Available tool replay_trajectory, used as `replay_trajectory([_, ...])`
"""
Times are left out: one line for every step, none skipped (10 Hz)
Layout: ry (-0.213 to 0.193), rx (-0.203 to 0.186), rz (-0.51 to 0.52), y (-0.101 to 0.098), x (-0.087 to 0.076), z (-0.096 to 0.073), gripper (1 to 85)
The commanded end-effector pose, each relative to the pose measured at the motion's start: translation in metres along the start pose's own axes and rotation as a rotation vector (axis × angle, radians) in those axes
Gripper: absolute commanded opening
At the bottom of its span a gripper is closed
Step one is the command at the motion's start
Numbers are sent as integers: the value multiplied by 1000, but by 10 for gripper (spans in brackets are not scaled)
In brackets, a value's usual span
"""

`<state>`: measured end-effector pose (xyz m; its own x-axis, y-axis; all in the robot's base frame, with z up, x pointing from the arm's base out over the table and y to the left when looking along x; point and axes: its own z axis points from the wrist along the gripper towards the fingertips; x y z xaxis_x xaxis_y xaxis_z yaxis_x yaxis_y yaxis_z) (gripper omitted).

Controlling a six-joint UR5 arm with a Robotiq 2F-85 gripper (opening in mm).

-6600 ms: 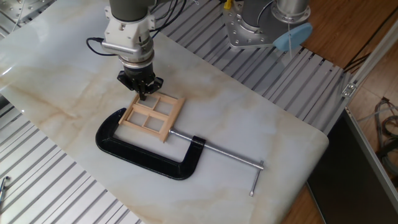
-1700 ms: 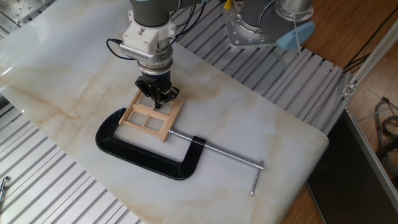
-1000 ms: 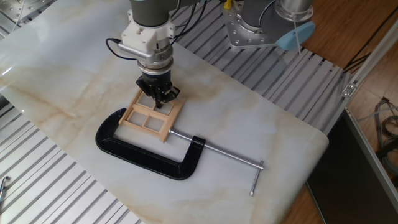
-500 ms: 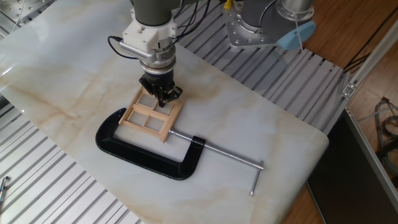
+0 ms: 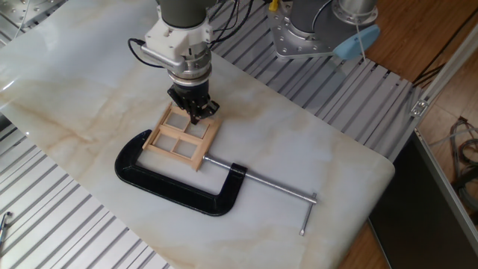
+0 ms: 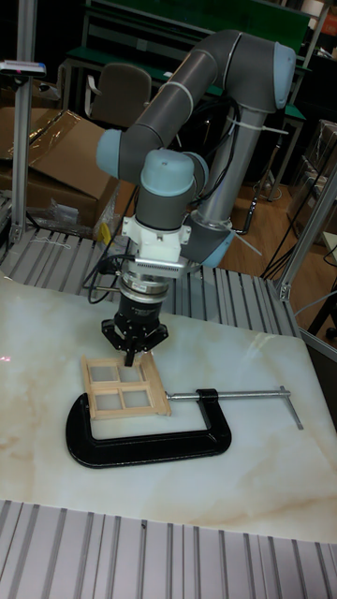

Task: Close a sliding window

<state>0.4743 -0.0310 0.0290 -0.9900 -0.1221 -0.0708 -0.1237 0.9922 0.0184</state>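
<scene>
The sliding window [image 5: 181, 137] is a small light-wood frame with four panes, lying flat on the marble table and held in a black C-clamp [image 5: 173, 187]. My gripper [image 5: 195, 113] points straight down over the window's far edge, fingertips pressed together and holding nothing. In the tall fixed view the gripper [image 6: 131, 356] tapers to a point just above the far side of the window [image 6: 124, 386]. Whether the tips touch the wood I cannot tell.
The clamp's long steel screw [image 5: 261, 181] with its crossbar handle runs to the right across the marble slab [image 5: 314, 134]. Ribbed metal decking surrounds the slab. My own base [image 5: 306, 30] stands behind, and the clamp body [image 6: 140, 447] lies in front of the window.
Over the span the gripper travelled from the window's far-left corner to the right along the far edge. In the last half second it rose slightly. The clamp stayed put.
</scene>
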Motion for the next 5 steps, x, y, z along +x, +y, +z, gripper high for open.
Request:
replay_trajectory([18,32,0,-16,2,-14,7])
replay_trajectory([21,51,-18,-25,3,-18,7])
replay_trajectory([13,66,-23,-34,0,-22,7])
replay_trajectory([1,76,-11,-38,-4,-25,7])
replay_trajectory([-13,90,-7,-44,-10,-29,7])
